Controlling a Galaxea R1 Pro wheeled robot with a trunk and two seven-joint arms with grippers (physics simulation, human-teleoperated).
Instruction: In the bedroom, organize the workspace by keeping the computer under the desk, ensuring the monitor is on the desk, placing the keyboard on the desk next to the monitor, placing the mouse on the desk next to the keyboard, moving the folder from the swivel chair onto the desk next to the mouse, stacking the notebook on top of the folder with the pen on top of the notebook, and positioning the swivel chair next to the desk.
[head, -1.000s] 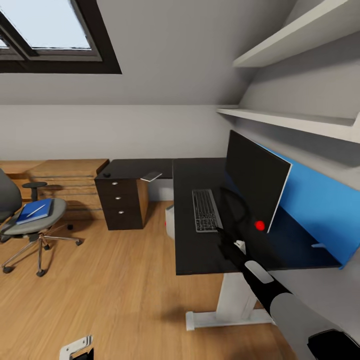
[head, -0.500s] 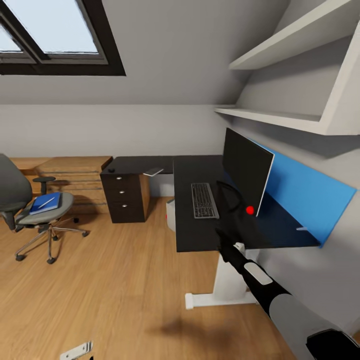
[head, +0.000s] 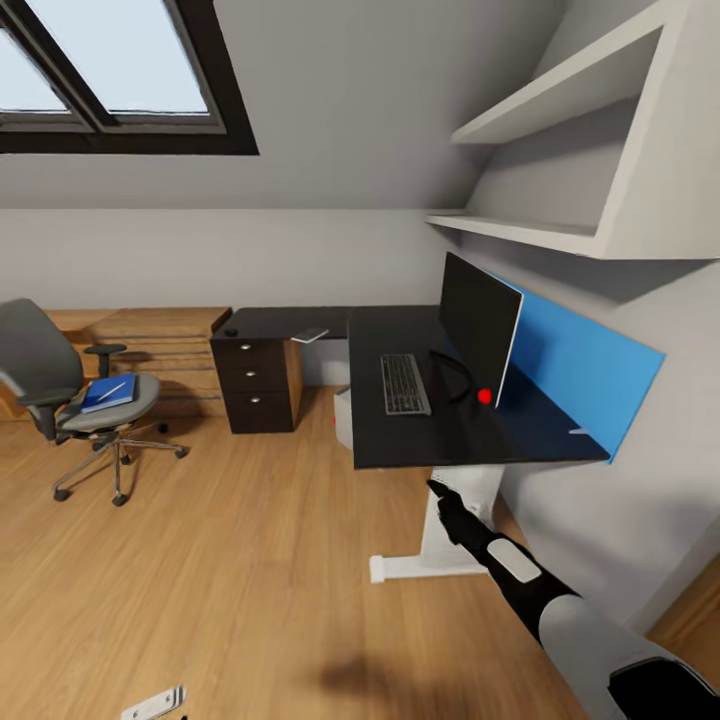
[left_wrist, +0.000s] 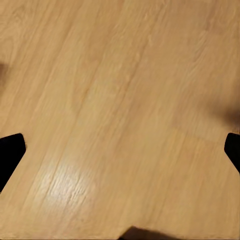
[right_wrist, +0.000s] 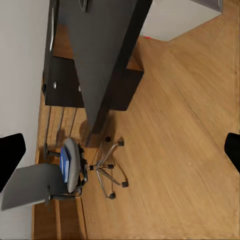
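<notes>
Head view has monitor (head: 478, 340) and keyboard (head: 403, 383) on the tabletop (head: 420, 440); folder (right_wrist: 64, 161) on chair (right_wrist: 60, 175) beside it (wood floor (left_wrist: 120, 100)); both grippers' fingers apart.

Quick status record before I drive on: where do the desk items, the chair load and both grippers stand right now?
monitor: upright on the desk
keyboard: flat on the desk, in front of the monitor
mouse: on the far desk wing, above the drawer unit
notebook: on the far desk wing
folder: on the swivel chair seat, pen lying on it
swivel chair: apart from the desk
right gripper: off the desk's near edge, fingers apart
left gripper: over bare wood floor, fingers apart
</notes>
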